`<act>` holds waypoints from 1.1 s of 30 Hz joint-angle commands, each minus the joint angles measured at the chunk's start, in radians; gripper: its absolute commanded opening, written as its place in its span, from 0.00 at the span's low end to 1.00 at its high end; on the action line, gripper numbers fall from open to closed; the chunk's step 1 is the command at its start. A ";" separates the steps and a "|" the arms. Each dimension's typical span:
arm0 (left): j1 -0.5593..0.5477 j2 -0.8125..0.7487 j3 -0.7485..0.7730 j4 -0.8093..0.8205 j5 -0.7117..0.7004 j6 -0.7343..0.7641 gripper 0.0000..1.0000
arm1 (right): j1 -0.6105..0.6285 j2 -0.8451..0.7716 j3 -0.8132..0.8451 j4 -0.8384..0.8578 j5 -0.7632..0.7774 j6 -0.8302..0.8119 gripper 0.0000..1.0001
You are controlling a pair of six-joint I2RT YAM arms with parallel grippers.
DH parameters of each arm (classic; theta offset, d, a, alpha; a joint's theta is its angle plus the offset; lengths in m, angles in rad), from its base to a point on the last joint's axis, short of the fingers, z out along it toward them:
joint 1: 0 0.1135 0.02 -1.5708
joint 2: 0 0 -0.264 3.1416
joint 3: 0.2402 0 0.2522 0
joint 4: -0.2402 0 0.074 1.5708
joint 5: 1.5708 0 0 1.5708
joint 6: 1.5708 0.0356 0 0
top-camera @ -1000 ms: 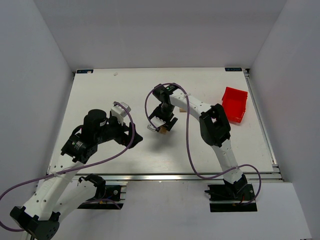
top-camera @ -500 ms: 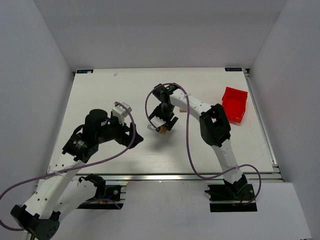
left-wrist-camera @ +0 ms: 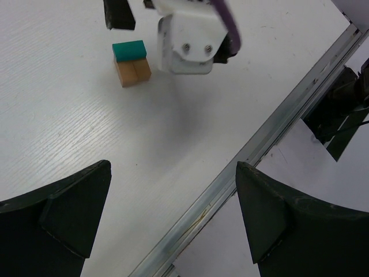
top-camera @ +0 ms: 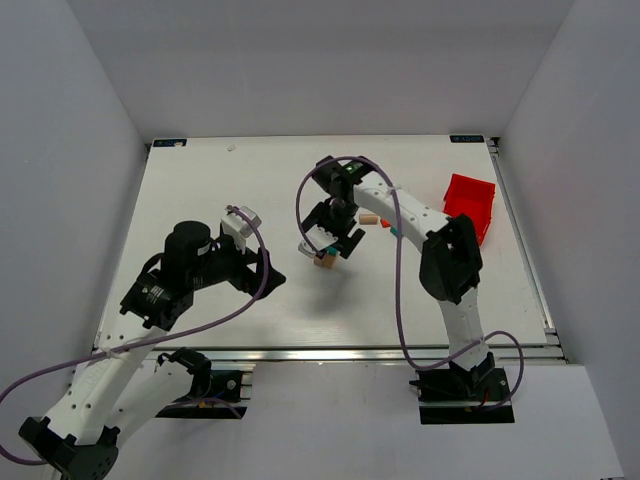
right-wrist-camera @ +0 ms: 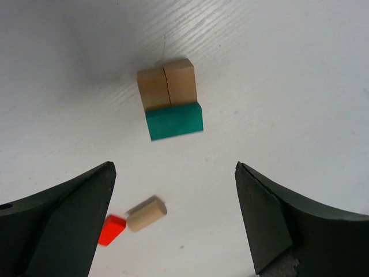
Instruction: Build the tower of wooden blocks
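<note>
1 tower (right-wrist-camera: 169, 104) below R end effector (right-wrist-camera: 173, 173)

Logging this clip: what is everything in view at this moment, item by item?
tan blocks: two, tan, side by side mid-table
teal block: one, teal, on top of the tan blocks
loose tan piece: one, tan, lying on the table apart from the stack
loose red piece: one, red, beside the loose tan piece
red bin: one, red, near the table's right edge
table: one, white
left gripper: one, black fingers, open, empty
right gripper: one, black fingers, open, above the stack
</note>
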 commanded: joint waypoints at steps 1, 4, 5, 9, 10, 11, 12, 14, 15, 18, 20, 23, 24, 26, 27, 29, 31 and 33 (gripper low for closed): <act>-0.002 -0.020 0.040 0.013 0.011 0.031 0.98 | -0.013 -0.128 -0.028 -0.038 -0.023 0.084 0.89; -0.002 -0.014 0.070 0.012 -0.021 0.016 0.98 | -0.040 -0.235 -0.131 0.068 -0.075 0.236 0.89; -0.002 -0.013 0.075 0.013 -0.064 -0.007 0.98 | -0.060 -0.306 -0.181 0.211 -0.095 0.355 0.89; -0.003 0.001 0.095 0.004 -0.189 -0.093 0.98 | -0.108 -0.526 -0.523 0.809 -0.048 0.842 0.89; -0.002 0.004 0.094 0.004 -0.198 -0.121 0.98 | -0.122 -0.575 -0.674 0.946 -0.013 0.957 0.89; -0.002 0.012 0.093 0.004 -0.216 -0.139 0.98 | -0.126 -0.656 -0.744 1.079 0.086 1.079 0.89; 0.000 0.016 0.092 -0.001 -0.248 -0.158 0.98 | -0.128 -0.687 -0.796 1.242 0.150 1.282 0.89; 0.000 0.038 0.100 -0.020 -0.297 -0.201 0.98 | -0.129 -0.727 -0.829 1.288 0.324 1.475 0.89; 0.001 0.047 0.103 -0.040 -0.331 -0.210 0.98 | -0.135 -0.723 -0.808 1.217 0.355 1.670 0.89; 0.003 0.084 0.113 -0.067 -0.351 -0.224 0.98 | -0.145 -0.640 -0.687 1.037 0.543 1.852 0.89; 0.001 0.096 0.109 -0.062 -0.342 -0.222 0.98 | -0.152 -0.530 -0.578 0.847 0.642 1.989 0.89; 0.001 0.107 0.106 -0.054 -0.331 -0.227 0.98 | -0.172 -0.392 -0.490 0.652 0.713 2.123 0.89; 0.001 0.104 0.104 -0.054 -0.330 -0.231 0.98 | -0.178 -0.369 -0.463 0.630 0.716 2.140 0.89; 0.000 0.095 0.098 -0.053 -0.331 -0.230 0.98 | -0.198 -0.326 -0.467 0.633 0.707 2.144 0.89; 0.001 0.089 0.095 -0.053 -0.331 -0.230 0.98 | -0.205 -0.313 -0.469 0.639 0.703 2.140 0.89; 0.001 0.072 0.092 -0.054 -0.333 -0.221 0.98 | -0.226 -0.277 -0.464 0.656 0.683 2.096 0.89; 0.001 0.056 0.089 -0.053 -0.334 -0.209 0.98 | -0.247 -0.245 -0.453 0.659 0.670 2.072 0.89; 0.001 0.052 0.084 -0.050 -0.333 -0.204 0.98 | -0.261 -0.224 -0.443 0.656 0.629 2.051 0.89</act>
